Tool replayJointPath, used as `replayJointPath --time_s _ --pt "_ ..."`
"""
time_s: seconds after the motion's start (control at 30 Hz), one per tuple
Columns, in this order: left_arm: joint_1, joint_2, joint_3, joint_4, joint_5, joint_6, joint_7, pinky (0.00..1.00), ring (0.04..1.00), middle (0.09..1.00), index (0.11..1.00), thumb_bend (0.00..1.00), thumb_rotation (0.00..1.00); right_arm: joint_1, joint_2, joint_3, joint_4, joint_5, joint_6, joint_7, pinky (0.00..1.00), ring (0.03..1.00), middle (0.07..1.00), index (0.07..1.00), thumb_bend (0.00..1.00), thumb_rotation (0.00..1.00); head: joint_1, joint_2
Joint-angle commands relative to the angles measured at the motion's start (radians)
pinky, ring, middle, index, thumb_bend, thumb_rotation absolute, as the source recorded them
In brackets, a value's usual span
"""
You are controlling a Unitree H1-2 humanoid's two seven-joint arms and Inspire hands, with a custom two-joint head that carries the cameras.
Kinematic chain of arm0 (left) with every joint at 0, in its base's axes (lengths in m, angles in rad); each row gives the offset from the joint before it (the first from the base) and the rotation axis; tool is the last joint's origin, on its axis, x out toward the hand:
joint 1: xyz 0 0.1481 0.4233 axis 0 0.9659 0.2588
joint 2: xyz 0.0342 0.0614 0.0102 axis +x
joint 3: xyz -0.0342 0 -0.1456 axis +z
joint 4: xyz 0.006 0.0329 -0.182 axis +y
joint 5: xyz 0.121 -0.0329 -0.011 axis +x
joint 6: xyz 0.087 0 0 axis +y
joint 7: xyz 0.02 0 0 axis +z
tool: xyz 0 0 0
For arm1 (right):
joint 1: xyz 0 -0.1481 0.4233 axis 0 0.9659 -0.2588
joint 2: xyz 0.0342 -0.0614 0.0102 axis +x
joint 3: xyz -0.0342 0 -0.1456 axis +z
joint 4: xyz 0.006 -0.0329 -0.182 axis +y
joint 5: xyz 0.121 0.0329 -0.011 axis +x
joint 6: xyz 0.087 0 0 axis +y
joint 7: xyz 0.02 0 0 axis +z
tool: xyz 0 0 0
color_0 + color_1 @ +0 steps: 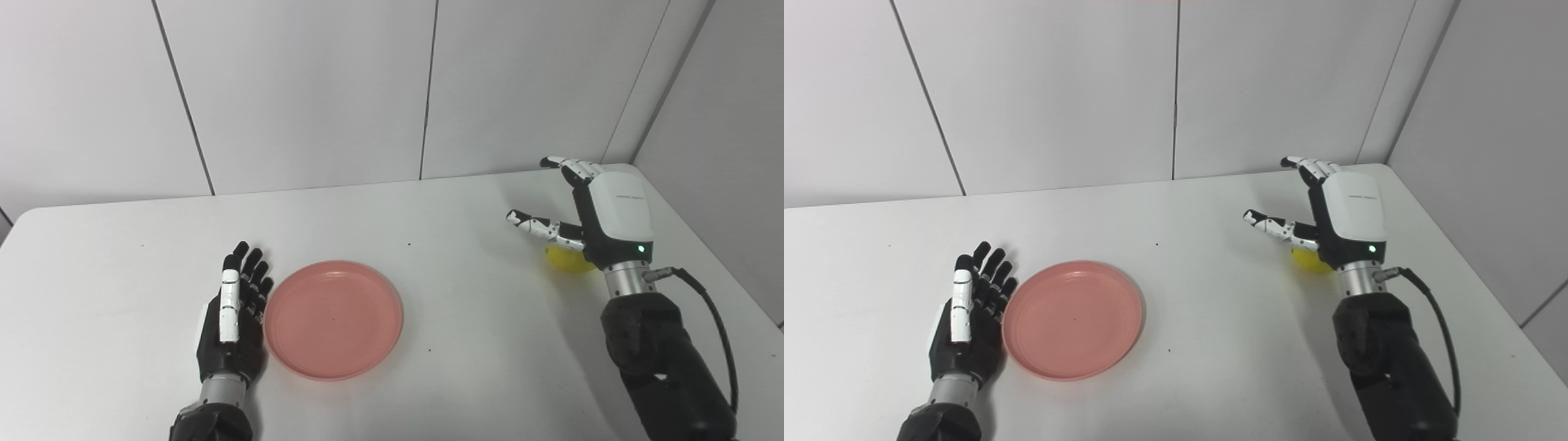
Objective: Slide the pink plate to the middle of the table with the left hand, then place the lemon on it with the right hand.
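left hand (233,318): fingers straight, apart, holding nothing, edge against pink plate (334,318) | plate near table (465,380) middle, slide looks nearly done | right hand (603,217): fingers spread wide above lemon (566,259), not grasped | lemon placement remains

Pink plate (334,320), yellow lemon (566,260), plain white bench (459,367); both the left hand (234,318) and right hand (603,214) are black and white.
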Motion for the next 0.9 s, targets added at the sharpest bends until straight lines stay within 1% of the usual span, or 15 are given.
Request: replayJointPath --time_s 0.0,0.13,0.2,0.3,0.53,0.7,0.8,0.87 --pt "-0.002 -0.002 -0.004 0.008 -0.002 0.005 -0.004 1.00 0.985 0.960 0.933 0.59 0.80 -0.045 -0.033 -0.007 0.005 -0.010 0.028 -0.012 0.72 0.730 0.731 0.696 0.84 0.91 0.000 0.002" --pt "0.000 -0.002 -0.004 0.007 0.000 0.008 0.000 1.00 0.981 0.958 0.930 0.59 0.79 -0.045 -0.043 0.001 0.044 -0.019 0.043 -0.001 0.72 0.725 0.726 0.698 0.84 0.90 -0.001 0.003" --pt "0.001 -0.002 -0.004 0.004 0.000 0.011 0.002 1.00 0.978 0.955 0.927 0.59 0.79 -0.047 -0.049 0.006 0.065 -0.020 0.047 0.007 0.73 0.738 0.737 0.702 0.83 0.91 0.000 0.004" --pt "0.002 -0.004 -0.005 0.000 0.003 0.013 0.005 1.00 0.974 0.950 0.915 0.60 0.78 -0.053 -0.055 0.013 0.100 -0.019 0.051 0.004 0.69 0.721 0.722 0.696 0.84 0.89 0.002 0.004" --pt "0.003 -0.001 -0.009 0.000 0.006 0.009 0.001 1.00 0.974 0.952 0.921 0.59 0.79 -0.079 -0.069 0.021 0.180 0.024 0.068 0.025 0.64 0.721 0.738 0.703 0.85 0.89 0.003 0.004" --pt "0.004 -0.002 -0.009 -0.001 0.003 0.012 0.002 1.00 0.972 0.949 0.921 0.58 0.79 -0.095 -0.078 0.026 0.231 0.043 0.075 0.023 0.65 0.730 0.745 0.706 0.85 0.88 0.003 0.004" --pt "0.005 -0.005 -0.009 -0.002 0.003 0.015 0.006 1.00 0.974 0.950 0.918 0.58 0.79 -0.102 -0.087 0.027 0.262 0.056 0.068 0.016 0.65 0.733 0.748 0.709 0.85 0.91 0.007 0.004" --pt "0.005 -0.006 -0.010 -0.001 0.005 0.013 0.007 1.00 0.973 0.948 0.913 0.58 0.78 -0.106 -0.095 0.032 0.284 0.060 0.058 -0.002 0.64 0.723 0.740 0.705 0.85 0.90 0.009 0.003"
